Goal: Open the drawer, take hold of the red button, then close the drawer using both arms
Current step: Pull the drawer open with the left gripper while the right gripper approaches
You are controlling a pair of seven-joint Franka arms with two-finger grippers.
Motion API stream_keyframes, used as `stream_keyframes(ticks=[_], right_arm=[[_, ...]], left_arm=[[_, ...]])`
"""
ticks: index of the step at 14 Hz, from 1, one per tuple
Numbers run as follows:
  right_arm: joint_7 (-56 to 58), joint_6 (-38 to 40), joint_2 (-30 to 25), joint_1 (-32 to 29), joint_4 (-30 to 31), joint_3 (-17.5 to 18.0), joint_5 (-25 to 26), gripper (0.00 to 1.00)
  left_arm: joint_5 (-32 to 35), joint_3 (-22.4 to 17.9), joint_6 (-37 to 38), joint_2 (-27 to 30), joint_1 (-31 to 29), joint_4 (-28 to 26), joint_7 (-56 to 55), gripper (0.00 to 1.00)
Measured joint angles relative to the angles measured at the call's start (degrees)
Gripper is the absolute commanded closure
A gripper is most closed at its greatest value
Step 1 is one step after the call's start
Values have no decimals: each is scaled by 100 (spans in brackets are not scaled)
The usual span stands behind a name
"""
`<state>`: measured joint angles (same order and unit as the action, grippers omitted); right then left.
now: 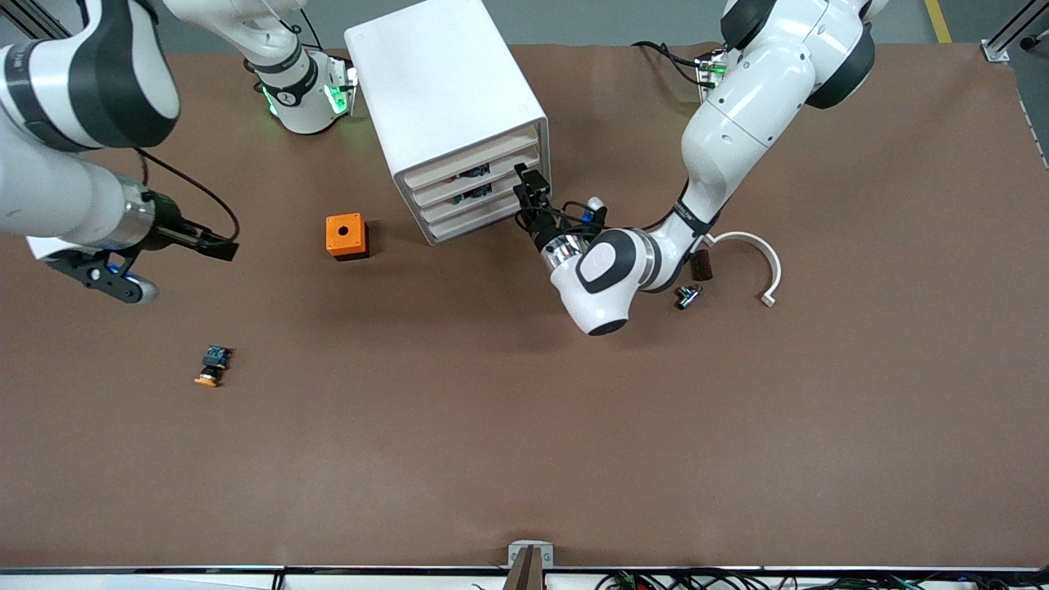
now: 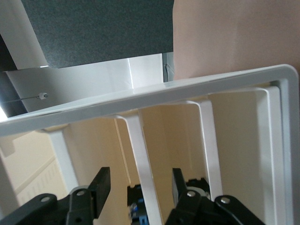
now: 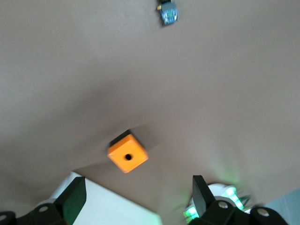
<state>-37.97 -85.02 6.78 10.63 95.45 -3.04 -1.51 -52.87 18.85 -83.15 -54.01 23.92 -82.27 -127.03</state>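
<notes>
The white cabinet [image 1: 447, 106] stands at the back of the table, its four drawer fronts about flush. My left gripper [image 1: 531, 190] is at the cabinet's front, by its edge toward the left arm's end. In the left wrist view it [image 2: 140, 187] is open, its fingers [image 2: 104, 185] on either side of one middle drawer's white front [image 2: 140, 140]. A black-and-blue thing [image 2: 137, 208] shows just inside there; no red cap shows. My right gripper [image 1: 217, 246] is open and empty, up over the table's right-arm end; it also shows in the right wrist view [image 3: 138, 194].
An orange box with a hole [image 1: 347, 236] sits on the table beside the cabinet, toward the right arm's end. An orange-capped button [image 1: 214, 365] lies nearer the front camera. A white curved piece [image 1: 774, 260] and two small dark parts [image 1: 687, 297] lie by the left arm.
</notes>
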Motion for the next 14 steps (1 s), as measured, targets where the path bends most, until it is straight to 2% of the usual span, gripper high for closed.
stream_keyframes(ticks=[2, 5, 9, 10, 14], right_arm=[[-689, -10, 1, 126, 0, 6, -255, 0], [-1416, -173, 3, 150, 0, 3, -633, 0], [-2210, -518, 4, 575, -63, 10, -695, 0], [-2393, -602, 4, 734, -87, 13, -701, 0], [-3175, -817, 5, 1226, -117, 19, -786, 0]], left_arm=[[0, 2, 16, -42, 91, -27, -88, 47], [0, 9, 204, -59, 227, -70, -150, 66], [-24, 15, 248, -59, 306, -75, -153, 90], [-24, 9, 235, -62, 305, -76, -153, 94], [-37, -31, 207, -82, 297, -82, -288, 94]])
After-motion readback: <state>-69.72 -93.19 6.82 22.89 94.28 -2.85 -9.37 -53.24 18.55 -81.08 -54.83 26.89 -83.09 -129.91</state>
